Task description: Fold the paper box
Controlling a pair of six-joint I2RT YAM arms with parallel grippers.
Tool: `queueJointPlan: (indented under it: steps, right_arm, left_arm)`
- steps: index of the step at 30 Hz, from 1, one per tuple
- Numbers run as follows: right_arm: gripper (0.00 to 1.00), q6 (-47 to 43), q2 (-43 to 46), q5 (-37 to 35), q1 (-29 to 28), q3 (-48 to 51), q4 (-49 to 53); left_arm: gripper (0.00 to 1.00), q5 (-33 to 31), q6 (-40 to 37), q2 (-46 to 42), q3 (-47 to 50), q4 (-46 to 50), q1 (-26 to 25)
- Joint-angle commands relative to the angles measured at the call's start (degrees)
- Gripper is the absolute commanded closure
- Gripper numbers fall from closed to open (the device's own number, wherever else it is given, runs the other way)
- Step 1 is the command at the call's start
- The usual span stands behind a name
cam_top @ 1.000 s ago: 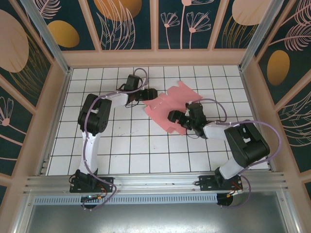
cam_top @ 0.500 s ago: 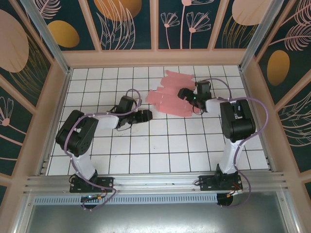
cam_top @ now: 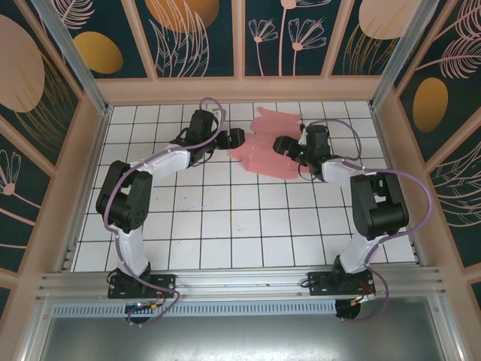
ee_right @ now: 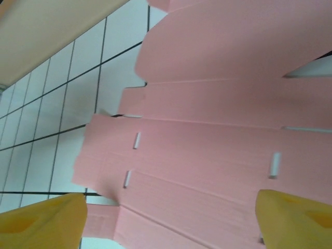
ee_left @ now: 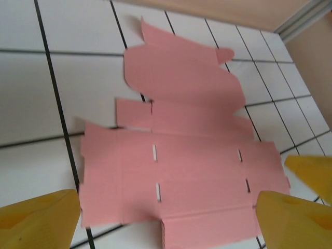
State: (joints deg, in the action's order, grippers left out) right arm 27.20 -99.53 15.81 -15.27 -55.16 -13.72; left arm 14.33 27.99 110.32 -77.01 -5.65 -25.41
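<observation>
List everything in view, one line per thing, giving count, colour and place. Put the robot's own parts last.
Pink die-cut card paper box, unfolded: one, pink, far middle of the table, between the two grippers.
White tiled table top: one, white with black grid lines, under everything.
Wood-framed walls with floral panels: three sides, beige frames and dark teal panels, around the table.
Metal rail: one, silver, near edge, carrying both arm bases.
Left arm: one, black and white, purple cable, reaching to the far middle.
Right arm: one, same colours, reaching to the far middle.
Left gripper: one, black, yellow fingers, open, by the sheet's left edge.
Right gripper: one, black, yellow fingers, open, over the sheet's right part.
</observation>
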Motion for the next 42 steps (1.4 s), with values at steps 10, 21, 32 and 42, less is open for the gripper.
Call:
queueJointPlan:
  steps: [10,21,32,42]
  right_arm:
    - [0.59,-0.57,-24.12,-1.93,-6.48,-28.71,13.87]
    - [0.72,-10.57,-27.51,1.78,-10.71,-30.18,24.17]
    - [0.68,-24.17,-11.99,6.83,-17.09,-13.37,18.08]
    - [0.65,-6.68,8.79,2.12,-16.42,10.98,-6.14]
  left_arm:
    - [0.1,-5.34,-0.02,-11.17,14.81,1.57,5.5]
    - [0.01,-6.94,-0.3,-14.94,18.12,0.56,7.41]
    - [0.01,2.03,-2.51,-4.97,6.93,-1.5,6.77]
    - [0.27,6.95,-10.67,12.12,-16.54,13.08,-0.17]
